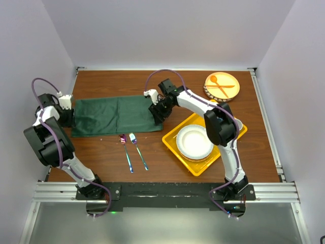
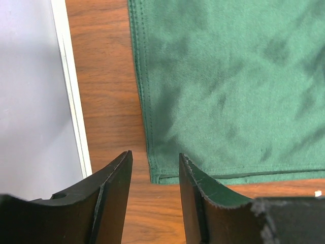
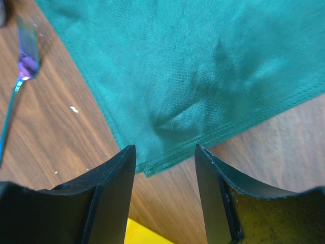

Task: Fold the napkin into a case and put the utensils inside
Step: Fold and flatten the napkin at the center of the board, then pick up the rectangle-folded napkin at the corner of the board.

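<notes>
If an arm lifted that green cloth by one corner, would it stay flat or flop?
Probably floppy: the napkin lies limp and shows soft creases, so a lifted corner would likely drape. It looks thin and light. Pushed, it would probably bunch on the wooden table rather than slide whole.

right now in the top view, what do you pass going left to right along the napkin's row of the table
left gripper → dark green napkin → right gripper → yellow tray
</notes>
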Robot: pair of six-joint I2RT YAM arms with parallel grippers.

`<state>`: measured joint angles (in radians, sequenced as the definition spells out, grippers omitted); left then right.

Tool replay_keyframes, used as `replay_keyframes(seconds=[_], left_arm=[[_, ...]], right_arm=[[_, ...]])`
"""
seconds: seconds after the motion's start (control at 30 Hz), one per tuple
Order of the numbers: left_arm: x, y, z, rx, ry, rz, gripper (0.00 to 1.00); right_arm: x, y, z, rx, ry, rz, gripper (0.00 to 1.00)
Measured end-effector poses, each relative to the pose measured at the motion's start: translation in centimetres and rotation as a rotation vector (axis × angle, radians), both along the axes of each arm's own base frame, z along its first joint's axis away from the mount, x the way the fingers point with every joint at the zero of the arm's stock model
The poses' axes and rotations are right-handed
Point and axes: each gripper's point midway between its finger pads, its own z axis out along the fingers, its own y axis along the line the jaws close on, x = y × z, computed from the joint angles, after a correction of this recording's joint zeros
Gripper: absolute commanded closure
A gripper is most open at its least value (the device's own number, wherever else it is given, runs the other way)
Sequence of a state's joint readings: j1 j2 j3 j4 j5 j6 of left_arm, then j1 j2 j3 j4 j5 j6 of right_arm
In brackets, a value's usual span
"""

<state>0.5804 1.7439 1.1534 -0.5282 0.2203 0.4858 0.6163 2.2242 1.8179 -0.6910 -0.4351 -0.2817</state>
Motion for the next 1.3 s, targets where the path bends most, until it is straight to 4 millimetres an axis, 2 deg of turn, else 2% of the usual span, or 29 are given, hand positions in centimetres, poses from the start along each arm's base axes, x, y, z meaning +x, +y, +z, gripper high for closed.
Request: replay_keyframes(seconds=[0.13,0.37,0.7,0.8,0.93,1.0,1.17,1.3], left_arm=[[0.0,0.3,-0.7,-0.008,0.013,0.036,0.54],[-0.4,0.3,-2.7,-0.039,0.063,0.091,0.61],[0.8,0.5,-3.0,-0.047,0.041,0.125,0.89],[1.1,0.5,-3.0,-0.046,0.037,0.13,0.94],[1.7,0.7,-3.0,-0.051,0.032,0.142,0.94],[2.0,0.8,-3.0,-0.055,0.027,0.151,0.91],[2.9,1.1,-2.9,-0.061,0.013,0.17,0.73],[3.6,1.3,-2.9,-0.061,0.001,0.171,0.68]], right_arm=[[0.0,-0.3,-1.4,-0.028,0.011,0.0,0.47],[0.2,-0.5,-1.6,-0.038,0.007,-0.004,0.47],[0.3,-0.6,-1.7,-0.047,0.005,-0.017,0.48],[0.9,-0.5,-2.1,-0.058,-0.005,-0.03,0.48],[2.0,-0.3,-2.2,-0.065,-0.028,-0.055,0.49],[2.9,0.0,-2.3,-0.07,-0.047,-0.073,0.48],[4.7,0.3,-2.3,-0.082,-0.095,-0.112,0.49],[5.7,0.4,-2.2,-0.086,-0.119,-0.134,0.49]])
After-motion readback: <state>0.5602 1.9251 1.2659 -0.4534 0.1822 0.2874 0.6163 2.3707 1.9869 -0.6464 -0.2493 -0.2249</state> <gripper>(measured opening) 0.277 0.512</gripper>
